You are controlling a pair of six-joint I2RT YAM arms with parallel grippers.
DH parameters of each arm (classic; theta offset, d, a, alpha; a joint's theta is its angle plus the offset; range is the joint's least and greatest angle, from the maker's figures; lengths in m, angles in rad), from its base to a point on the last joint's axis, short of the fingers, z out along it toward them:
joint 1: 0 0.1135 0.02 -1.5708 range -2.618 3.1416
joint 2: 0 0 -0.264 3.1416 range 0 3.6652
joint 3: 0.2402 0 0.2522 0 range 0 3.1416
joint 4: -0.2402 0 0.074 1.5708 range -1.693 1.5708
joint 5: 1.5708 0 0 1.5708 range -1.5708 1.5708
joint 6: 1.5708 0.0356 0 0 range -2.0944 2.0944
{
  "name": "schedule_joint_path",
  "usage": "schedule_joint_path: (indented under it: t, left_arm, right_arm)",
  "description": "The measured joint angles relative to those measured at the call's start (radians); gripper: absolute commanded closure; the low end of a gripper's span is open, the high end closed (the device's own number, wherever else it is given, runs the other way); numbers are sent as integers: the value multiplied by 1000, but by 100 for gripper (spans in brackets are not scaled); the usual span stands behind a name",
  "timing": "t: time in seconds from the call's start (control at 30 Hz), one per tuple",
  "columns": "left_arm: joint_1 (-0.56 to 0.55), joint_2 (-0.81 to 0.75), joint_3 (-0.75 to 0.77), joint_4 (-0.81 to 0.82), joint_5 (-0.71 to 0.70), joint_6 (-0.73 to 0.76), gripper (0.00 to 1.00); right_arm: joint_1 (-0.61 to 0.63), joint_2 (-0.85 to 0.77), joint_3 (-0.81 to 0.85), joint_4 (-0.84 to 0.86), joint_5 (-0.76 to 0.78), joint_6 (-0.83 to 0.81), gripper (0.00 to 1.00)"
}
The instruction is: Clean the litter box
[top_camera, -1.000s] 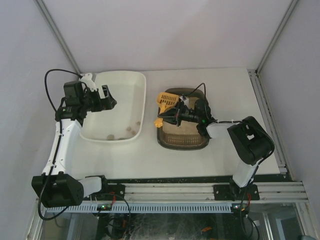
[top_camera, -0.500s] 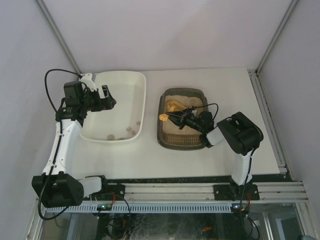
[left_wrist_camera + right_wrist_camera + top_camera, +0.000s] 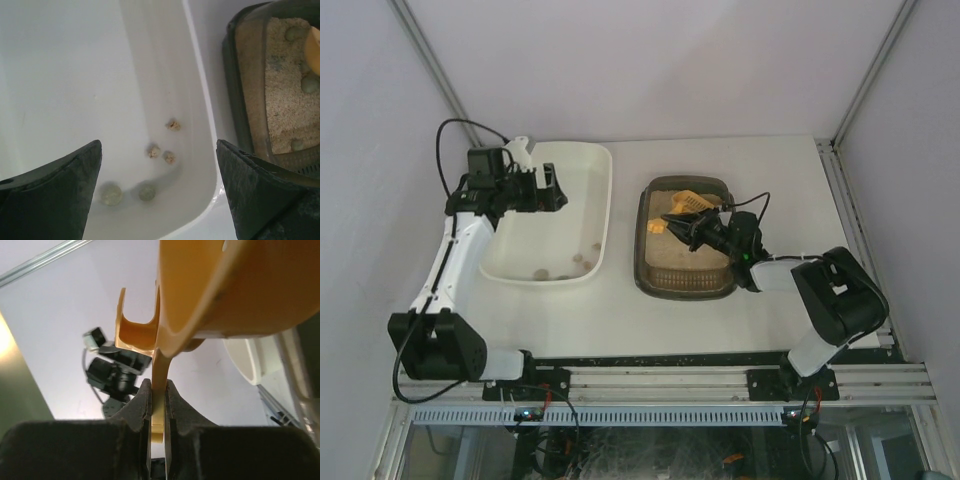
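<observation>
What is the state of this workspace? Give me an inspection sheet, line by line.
Surface: white table, no spill seen.
Job's things: litter box, beige litter with greyish lumps in it; yellow scoop over its far end.
Clutter: white tub left of the box, a few dumped clumps at its near end.
Grippers: left gripper open over the tub, holding nothing; right gripper shut on the scoop's handle.
Cables: black cable looped above the left arm; another arches over the right wrist.
Surroundings: pale walls, metal frame posts, rail at the near edge.
</observation>
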Motion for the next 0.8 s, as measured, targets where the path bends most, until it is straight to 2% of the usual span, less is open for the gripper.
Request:
schedule_joint_path:
  t: [0.1,0.13,0.2,0.33,0.53,0.8]
  left_arm:
    - [-50,107,132,-25,58,61,0]
    - [-65,178,218,-31,96,86,0]
    - [-99,238,286,-47,118,106,0]
    - [-179,451,532,-71,131,174,0]
    - [-335,705,753,-90,50,285,0]
    - [-449,893,806,-69,7,357,0]
  right_arm:
    - [-4,-8,0,-58,-13,-50,100]
    - [-6,-9,5,-87,-30,-74,100]
    - [-7,-10,12,-118,-63,-115,100]
    - [-7,-64,16,-187,-148,-216,100]
    - [-15,-343,18,-413,-220,-455,100]
    - [-130,-750,19,-820,-174,-729,100]
